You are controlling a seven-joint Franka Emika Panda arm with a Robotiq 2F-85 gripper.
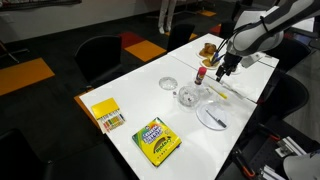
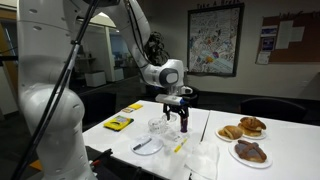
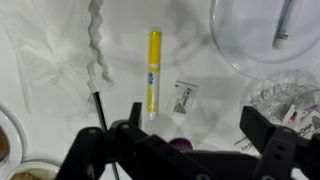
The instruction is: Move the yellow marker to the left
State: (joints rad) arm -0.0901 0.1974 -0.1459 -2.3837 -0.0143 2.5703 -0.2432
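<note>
Gripper (image 3: 190, 125) hangs open, empty, above the table (image 3: 60, 100); yellow marker (image 3: 154, 72) lies flat ahead of it (small packet (image 3: 183, 97) just beside). Closing off-centre could roll the marker away, or catch the packet w/ it.

I see the hand (image 2: 176, 116) hanging over the white bench (image 2: 205, 128) with its fingers pointing down. From this side I cannot tell how far apart they stand. A little nearer to the camera, the yellow marker (image 2: 178, 147) lies on the bench, near a white plate (image 2: 148, 146). A clear container (image 2: 158, 127) stands beside the hand. Farther back lies a flat yellow item (image 2: 118, 123). At the right, pastries (image 2: 246, 128) lie on three plates. The white arm (image 2: 45, 110) fills the left side of my view. A poster (image 2: 213, 38) hangs on the wall behind.
</note>
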